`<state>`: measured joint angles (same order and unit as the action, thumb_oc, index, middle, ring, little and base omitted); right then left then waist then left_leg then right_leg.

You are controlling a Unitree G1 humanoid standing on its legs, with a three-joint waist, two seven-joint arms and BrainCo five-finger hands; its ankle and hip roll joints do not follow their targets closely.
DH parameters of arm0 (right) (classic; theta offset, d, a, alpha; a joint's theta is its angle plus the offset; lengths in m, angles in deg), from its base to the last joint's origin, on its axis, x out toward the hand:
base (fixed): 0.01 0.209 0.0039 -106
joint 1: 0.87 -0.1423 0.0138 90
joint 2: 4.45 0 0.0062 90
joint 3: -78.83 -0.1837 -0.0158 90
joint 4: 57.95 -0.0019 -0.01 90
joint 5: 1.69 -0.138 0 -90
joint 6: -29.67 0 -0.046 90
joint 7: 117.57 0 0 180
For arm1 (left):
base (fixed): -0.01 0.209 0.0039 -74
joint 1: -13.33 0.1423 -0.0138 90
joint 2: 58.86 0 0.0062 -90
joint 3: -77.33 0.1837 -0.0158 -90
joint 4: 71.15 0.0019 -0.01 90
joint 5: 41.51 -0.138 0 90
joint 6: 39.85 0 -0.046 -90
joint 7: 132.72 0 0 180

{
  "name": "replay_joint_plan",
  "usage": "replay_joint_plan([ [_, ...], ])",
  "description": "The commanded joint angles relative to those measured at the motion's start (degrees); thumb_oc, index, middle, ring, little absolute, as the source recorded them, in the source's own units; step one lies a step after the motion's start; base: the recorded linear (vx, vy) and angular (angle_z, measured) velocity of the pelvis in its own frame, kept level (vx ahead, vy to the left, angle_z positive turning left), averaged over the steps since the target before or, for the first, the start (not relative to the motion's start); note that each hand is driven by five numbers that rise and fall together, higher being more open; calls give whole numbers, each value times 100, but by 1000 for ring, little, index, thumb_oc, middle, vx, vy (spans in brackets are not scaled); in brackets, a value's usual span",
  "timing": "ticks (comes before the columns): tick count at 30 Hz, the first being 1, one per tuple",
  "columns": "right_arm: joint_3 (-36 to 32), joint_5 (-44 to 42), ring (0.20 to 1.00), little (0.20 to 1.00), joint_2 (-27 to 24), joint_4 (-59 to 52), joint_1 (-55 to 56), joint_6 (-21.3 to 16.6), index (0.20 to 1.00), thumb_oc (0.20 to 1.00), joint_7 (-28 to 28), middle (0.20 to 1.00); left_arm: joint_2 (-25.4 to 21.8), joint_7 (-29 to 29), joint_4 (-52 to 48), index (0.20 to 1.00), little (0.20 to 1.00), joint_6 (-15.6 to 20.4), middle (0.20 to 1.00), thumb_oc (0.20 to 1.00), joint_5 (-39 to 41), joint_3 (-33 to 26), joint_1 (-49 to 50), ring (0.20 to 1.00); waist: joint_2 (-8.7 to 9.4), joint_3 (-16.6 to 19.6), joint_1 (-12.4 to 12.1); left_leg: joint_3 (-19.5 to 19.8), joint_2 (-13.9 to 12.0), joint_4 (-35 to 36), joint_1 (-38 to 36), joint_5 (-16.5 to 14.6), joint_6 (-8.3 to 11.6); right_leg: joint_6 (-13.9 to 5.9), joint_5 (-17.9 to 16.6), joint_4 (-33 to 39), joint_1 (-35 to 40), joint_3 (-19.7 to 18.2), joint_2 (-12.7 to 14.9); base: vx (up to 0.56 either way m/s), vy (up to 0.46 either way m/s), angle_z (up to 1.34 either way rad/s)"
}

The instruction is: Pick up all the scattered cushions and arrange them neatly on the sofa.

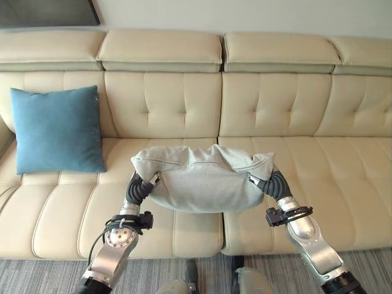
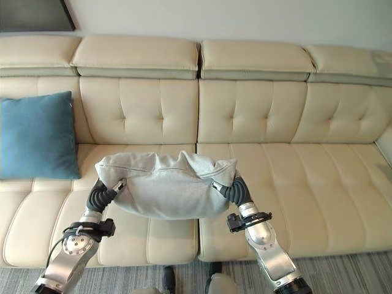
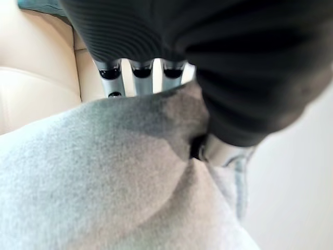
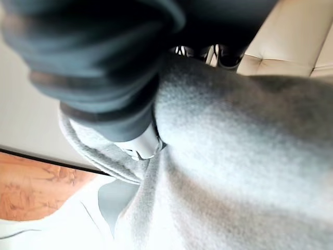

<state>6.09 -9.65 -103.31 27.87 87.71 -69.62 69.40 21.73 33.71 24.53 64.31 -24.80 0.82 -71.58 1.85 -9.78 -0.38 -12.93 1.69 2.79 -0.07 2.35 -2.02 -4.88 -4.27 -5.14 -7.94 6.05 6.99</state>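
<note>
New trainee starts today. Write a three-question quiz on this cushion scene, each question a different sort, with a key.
1. True or false: the grey cushion lies flat on the sofa seat.
2. Which cushion leans on the sofa's backrest? A grey, B blue, C both.
3. Fill in: the grey cushion is held between the left hand and the ____ hand.

Key:
1. False: both hands hold it above the seat.
2. B: the blue cushion, at the robot's left.
3. Right: one hand grips each end.
</note>
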Motion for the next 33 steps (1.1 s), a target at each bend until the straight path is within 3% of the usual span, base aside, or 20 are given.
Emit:
replay_joint_plan([
  [1,48,-296,200,200,67,-714,-465,-625,200,200,-145,200,118,363,-388,200,200,406,200,200,-333,282,-302,200,73,404,151,272,-324,-364,165,-381,380,-254,847,-8,736,66,-96,73,-111,2],
  [9,127,-248,200,200,91,-460,-826,-585,200,200,43,200,224,19,-156,200,200,346,200,200,-549,269,-534,200,62,458,82,452,-357,-244,7,-349,468,-132,1002,107,998,274,-180,74,-65,15],
  [15,128,-292,200,200,255,141,-1263,-551,200,200,416,200,325,-423,206,200,200,274,200,200,-695,390,-1228,200,75,469,84,505,-370,-55,-2,-279,498,-119,1039,110,957,319,-212,56,-28,11],
  [20,470,-574,200,200,624,1230,-2491,-510,200,200,883,200,332,-1161,1062,200,200,220,200,200,-873,664,-2731,200,83,243,53,603,-408,19,493,-115,511,-100,946,10,298,181,-270,-97,-18,0],
  [26,606,-659,200,200,643,2438,-3944,-540,200,200,1335,200,200,-1688,2222,200,200,275,200,200,-818,933,-4276,200,36,72,7,690,-424,34,1156,97,539,-110,820,-141,-417,81,-291,-83,5,-3],
  [27,651,-683,460,460,570,2686,-4196,-522,460,460,1393,460,113,-1705,2446,1000,1000,275,1000,1000,-855,1000,-4518,1000,25,26,10,702,-423,64,1186,123,550,-116,832,-157,-458,63,-289,-35,20,-1],
  [28,638,-687,667,667,518,2779,-4342,-501,667,667,1408,667,19,-1695,2575,1000,1000,244,1000,1000,-915,1048,-4680,1000,14,25,9,702,-430,80,1256,157,556,-120,793,-143,-521,45,-297,0,0,0],
  [29,664,-660,1000,1000,473,2906,-4448,-474,1000,1000,1423,1000,-61,-1718,2666,1000,1000,221,1000,1000,-992,1092,-4818,1000,1,9,7,713,-431,89,1297,178,563,-127,784,-142,-553,44,-291,0,0,0],
  [33,685,-574,1000,1000,212,3313,-4788,-465,1000,1000,1490,1000,-283,-1744,3028,1000,1000,250,1000,1000,-1057,1151,-5108,1000,-8,-39,19,704,-448,139,1377,210,596,-161,756,-129,-651,44,-255,0,0,0],
])
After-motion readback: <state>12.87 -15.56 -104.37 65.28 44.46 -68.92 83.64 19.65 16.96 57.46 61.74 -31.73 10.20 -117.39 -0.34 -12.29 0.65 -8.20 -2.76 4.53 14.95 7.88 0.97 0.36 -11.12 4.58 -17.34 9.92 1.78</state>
